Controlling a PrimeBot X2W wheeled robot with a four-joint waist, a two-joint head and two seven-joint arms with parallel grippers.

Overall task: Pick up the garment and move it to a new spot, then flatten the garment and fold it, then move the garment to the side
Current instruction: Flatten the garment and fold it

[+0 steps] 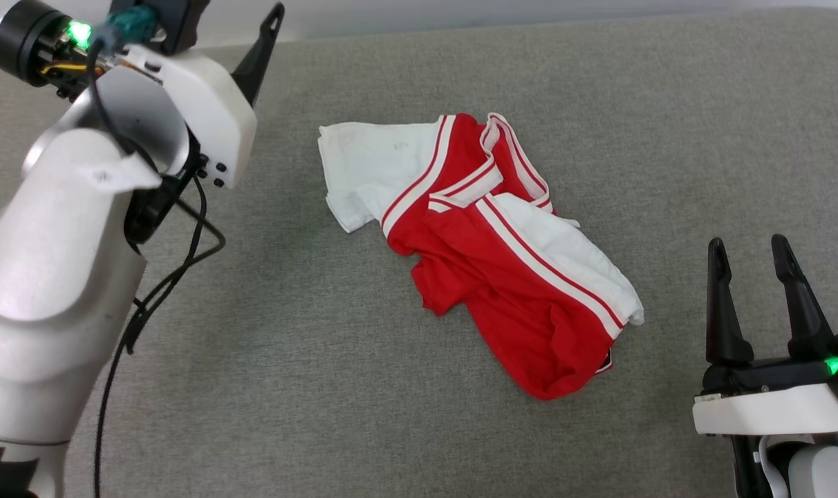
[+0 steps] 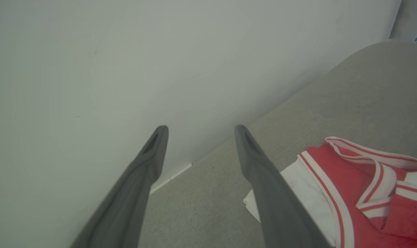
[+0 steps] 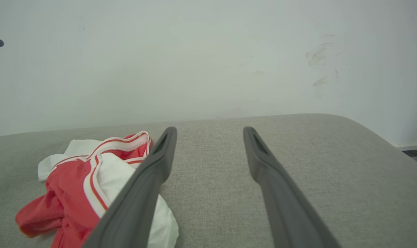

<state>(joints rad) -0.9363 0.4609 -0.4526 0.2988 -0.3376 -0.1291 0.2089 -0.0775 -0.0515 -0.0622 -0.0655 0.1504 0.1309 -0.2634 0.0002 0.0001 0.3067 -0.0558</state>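
So my left gripper (image 2: 198, 129) is hanging up at the far left, fingers spread wide and gripping nothing, pointing toward the white wall (image 2: 91, 69) behind the grey bench (image 1: 287, 346). The garment (image 1: 488, 263) is lying crumpled mid-bench, one white sleeve sticking out to the left and the red body bunching toward the right. My right gripper (image 1: 747, 245) is hovering at the lower right, also wide open and empty, apart from the shirt.
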